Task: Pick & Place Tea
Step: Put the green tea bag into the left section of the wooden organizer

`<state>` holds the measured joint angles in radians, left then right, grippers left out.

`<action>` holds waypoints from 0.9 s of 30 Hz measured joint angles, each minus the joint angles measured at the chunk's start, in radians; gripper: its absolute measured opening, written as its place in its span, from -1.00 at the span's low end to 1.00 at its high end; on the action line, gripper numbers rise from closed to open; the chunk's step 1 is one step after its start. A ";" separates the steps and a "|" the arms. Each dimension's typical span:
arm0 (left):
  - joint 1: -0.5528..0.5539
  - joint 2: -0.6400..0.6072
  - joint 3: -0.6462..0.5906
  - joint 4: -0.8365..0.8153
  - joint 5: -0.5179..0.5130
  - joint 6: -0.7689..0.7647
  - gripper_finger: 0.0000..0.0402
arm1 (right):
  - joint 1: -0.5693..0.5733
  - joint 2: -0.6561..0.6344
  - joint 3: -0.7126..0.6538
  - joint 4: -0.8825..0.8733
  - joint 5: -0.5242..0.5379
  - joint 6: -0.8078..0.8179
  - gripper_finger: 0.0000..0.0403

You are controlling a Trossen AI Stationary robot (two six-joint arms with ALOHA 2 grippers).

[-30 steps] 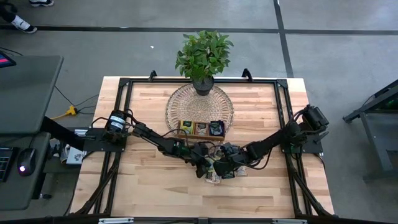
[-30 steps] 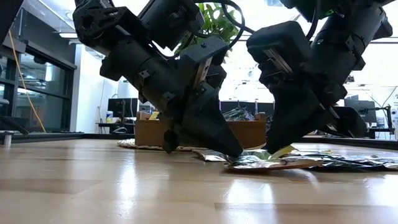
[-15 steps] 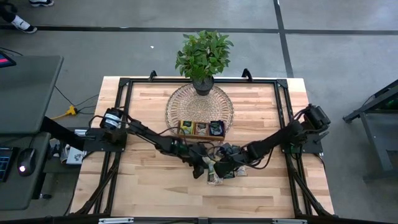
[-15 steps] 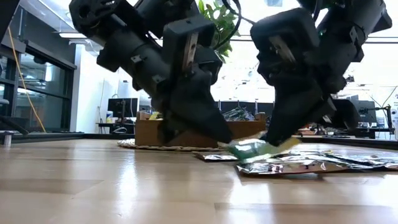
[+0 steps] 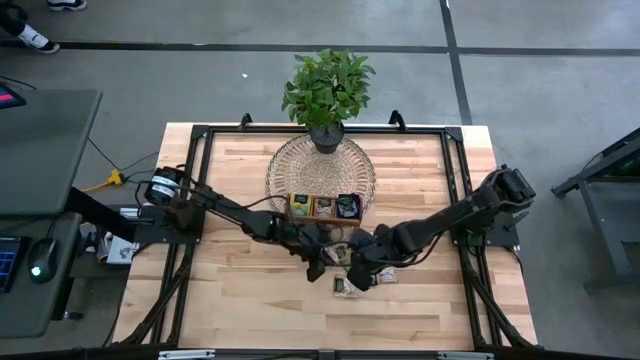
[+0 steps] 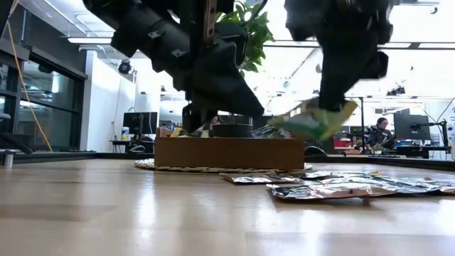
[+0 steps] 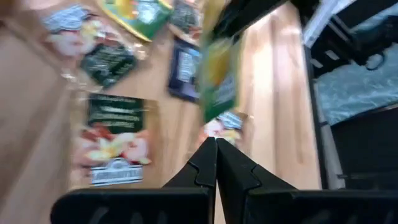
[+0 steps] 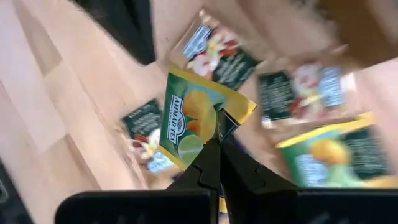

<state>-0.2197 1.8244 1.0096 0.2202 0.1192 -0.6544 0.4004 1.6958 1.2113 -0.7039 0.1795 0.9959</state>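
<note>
The desk (image 5: 250, 300) is pale wood in jointed planks, smooth with a soft sheen. The tea sachets (image 6: 334, 190) look like glossy, crinkled foil or coated paper, while the tray (image 6: 227, 153) is matt brown wood. Both arms wear matt black plastic or metal.

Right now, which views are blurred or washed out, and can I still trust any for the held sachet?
Left wrist view: motion-smeared. Right wrist view: background smeared, but the yellow-green sachet in the right hand reads clearly. Low view: bright windows backlight the arms into silhouettes. High view: even and sharp.
</note>
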 joint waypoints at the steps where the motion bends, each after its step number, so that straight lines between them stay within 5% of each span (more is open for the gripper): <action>1: 0.008 -0.008 0.000 -0.008 0.003 0.002 -1.00 | 0.001 0.000 0.030 -0.047 0.014 -0.024 -1.00; 13: 0.089 -0.050 0.001 0.028 0.081 -0.001 -1.00 | 0.073 0.000 0.282 -0.365 0.281 -0.318 -1.00; 27: 0.115 -0.050 0.002 0.197 0.166 0.048 -0.90 | 0.133 0.018 0.282 -0.453 0.291 -0.384 -1.00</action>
<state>-0.1047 1.7744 1.0119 0.4174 0.2854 -0.6066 0.5330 1.7139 1.4933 -1.1565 0.4705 0.6120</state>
